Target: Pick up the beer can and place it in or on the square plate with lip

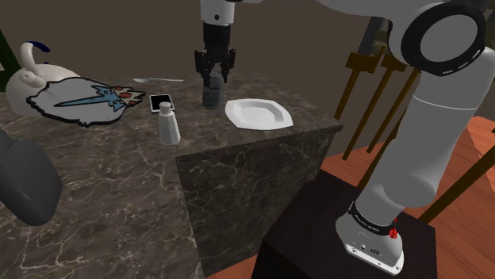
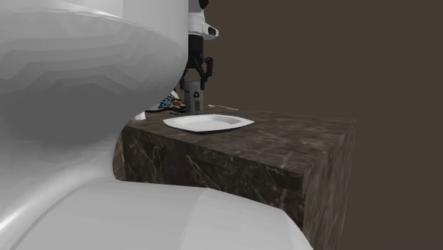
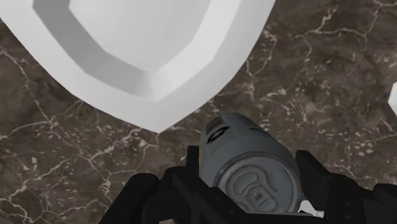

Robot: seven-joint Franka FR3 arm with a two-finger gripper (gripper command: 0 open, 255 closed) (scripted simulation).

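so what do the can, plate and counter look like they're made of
Beer can: grey, likely metal, judging by its stamped pull-tab lid. Square plate: plain matte white, possibly ceramic; the look leaves it open. Counter: dark stone, marble-like, with pale veins.

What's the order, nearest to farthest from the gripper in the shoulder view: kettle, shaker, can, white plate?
1. can, clasped in the gripper.
2. white plate, beside the can on the shoulder view's right.
3. shaker, toward the shoulder view's lower left.
4. kettle, at the shoulder view's far left.
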